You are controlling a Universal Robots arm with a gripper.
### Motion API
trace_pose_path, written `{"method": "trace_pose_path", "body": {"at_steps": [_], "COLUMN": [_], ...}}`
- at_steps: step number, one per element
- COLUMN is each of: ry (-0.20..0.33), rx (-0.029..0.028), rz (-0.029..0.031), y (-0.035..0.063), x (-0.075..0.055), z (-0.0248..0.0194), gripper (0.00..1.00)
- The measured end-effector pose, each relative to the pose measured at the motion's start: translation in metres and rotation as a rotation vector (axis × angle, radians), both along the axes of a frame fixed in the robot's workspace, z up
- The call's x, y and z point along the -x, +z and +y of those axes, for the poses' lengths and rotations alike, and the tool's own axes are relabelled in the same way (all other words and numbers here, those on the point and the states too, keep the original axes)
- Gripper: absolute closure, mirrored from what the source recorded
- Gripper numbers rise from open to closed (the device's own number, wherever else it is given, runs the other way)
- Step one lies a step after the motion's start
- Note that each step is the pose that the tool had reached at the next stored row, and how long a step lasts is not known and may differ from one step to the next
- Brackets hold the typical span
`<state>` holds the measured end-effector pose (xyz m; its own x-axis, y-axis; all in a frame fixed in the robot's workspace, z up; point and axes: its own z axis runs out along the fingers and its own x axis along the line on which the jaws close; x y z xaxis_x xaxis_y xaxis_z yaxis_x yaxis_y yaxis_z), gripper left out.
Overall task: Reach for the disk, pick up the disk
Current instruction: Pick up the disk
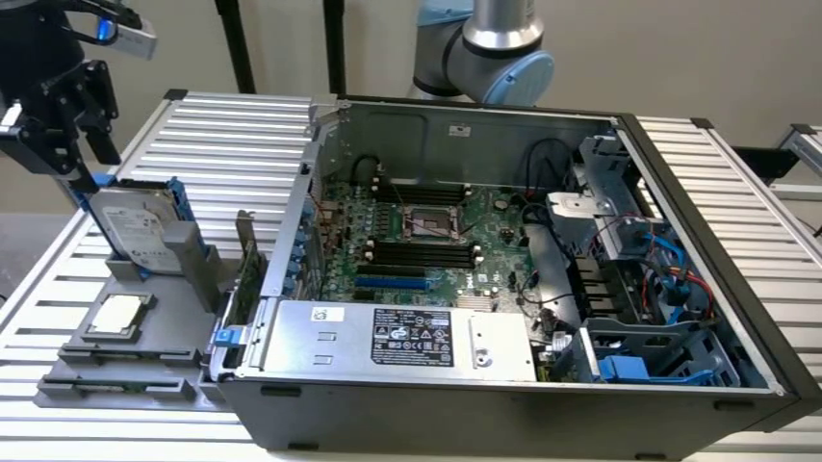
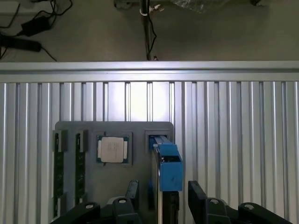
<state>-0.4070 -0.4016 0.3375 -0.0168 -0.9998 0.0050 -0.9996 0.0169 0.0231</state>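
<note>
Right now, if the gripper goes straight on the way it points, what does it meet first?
Probably the disk, upright in its grey holder: its blue-railed top edge lies between the gripper's open fingers. Depth is unclear.

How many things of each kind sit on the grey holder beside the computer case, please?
disk: 1
square chip: 1
long dark memory modules: 2
Total: 4

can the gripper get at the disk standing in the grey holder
Probably yes. The gripper hangs above the disk, which stands upright in its grey holder; in the wrist view the open fingers sit either side of its blue top edge, nothing between.
</note>
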Motion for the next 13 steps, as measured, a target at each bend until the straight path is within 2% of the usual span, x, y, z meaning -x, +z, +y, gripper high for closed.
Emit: {"method": "trace_pose_path", "body": {"at_steps": [5, 13], "ry": [0.0, 0.0], "rx": [0.0, 0.0001], "rz": [-0.0009, -0.001], "y": [-0.0075, -0.0217], "x": [0.003, 0.006], "z": [0.0023, 0.003], "gripper": [0.46, 0.46]}}
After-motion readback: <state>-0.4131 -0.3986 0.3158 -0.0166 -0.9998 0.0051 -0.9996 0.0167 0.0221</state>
